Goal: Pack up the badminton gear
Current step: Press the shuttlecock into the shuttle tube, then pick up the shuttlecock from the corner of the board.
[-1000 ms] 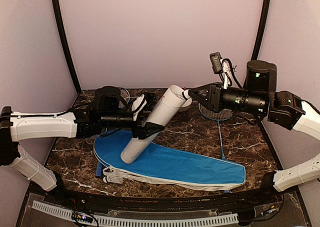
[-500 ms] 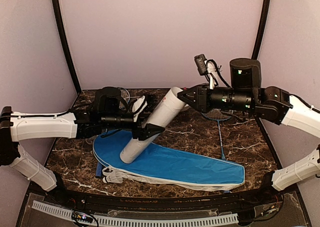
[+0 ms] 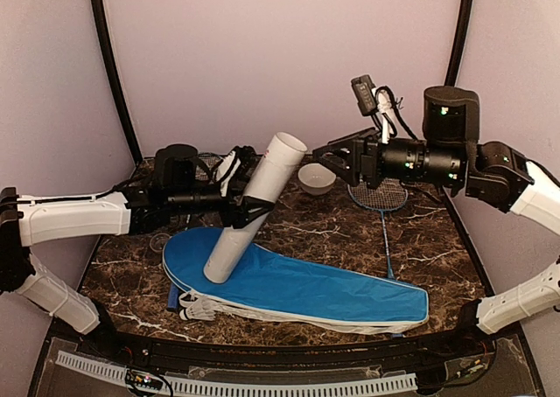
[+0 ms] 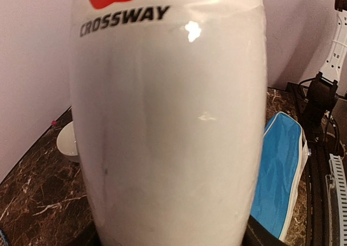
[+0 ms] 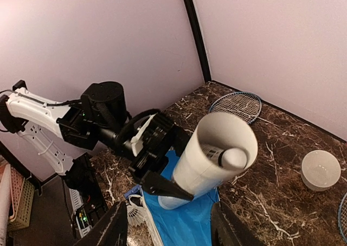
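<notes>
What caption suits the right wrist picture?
Left gripper holds the white tube tilted over the blue racket cover, a shuttlecock visible inside its open mouth.

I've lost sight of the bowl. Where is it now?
In the top view the bowl sits toward the back, right of centre, between the tilted tube's open top and a racket head.

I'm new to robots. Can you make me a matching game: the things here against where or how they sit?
1 long white tube
2 small white bowl
3 long blue fabric racket cover
4 blue-framed racket

A lying flat at the front
B tilted, open end up
C lying at the back right
D upright at the back, centre

Pairs: 1-B, 2-D, 3-A, 4-C
</notes>
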`<action>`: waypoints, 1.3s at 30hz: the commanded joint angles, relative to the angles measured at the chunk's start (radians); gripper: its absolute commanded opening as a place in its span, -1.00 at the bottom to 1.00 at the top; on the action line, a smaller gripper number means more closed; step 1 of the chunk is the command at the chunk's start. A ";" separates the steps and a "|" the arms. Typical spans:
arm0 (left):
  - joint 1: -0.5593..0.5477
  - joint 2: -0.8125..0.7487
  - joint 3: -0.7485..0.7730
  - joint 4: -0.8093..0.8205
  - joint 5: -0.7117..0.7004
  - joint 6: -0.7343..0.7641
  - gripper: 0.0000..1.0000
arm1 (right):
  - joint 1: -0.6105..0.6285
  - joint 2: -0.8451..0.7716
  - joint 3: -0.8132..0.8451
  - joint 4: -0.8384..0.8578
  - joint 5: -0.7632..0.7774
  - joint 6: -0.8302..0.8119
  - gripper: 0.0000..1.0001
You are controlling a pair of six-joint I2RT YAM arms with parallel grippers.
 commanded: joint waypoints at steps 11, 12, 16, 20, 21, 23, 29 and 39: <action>0.151 -0.059 -0.063 0.088 0.018 -0.062 0.34 | 0.267 0.370 0.106 0.081 -0.095 -0.203 0.04; 0.153 -0.059 -0.063 0.088 0.016 -0.064 0.34 | 0.275 0.411 0.123 0.085 -0.106 -0.212 0.01; 0.159 -0.068 -0.065 0.088 0.007 -0.071 0.34 | 0.287 0.594 0.180 0.133 -0.124 -0.169 -0.10; 0.160 -0.080 -0.062 0.077 -0.013 -0.063 0.34 | 0.286 0.727 0.172 0.223 -0.151 -0.033 -0.14; 0.160 -0.082 -0.062 0.073 -0.019 -0.060 0.34 | 0.286 0.752 0.162 0.248 -0.154 0.006 -0.14; 0.160 -0.089 -0.062 0.071 -0.024 -0.055 0.34 | 0.286 0.791 0.141 0.298 -0.156 0.065 -0.14; 0.160 -0.105 -0.063 0.070 -0.026 -0.052 0.35 | 0.298 0.873 0.100 0.424 -0.182 0.160 -0.12; 0.160 -0.104 -0.065 0.066 -0.035 -0.046 0.35 | 0.323 0.965 0.108 0.447 -0.192 0.184 -0.09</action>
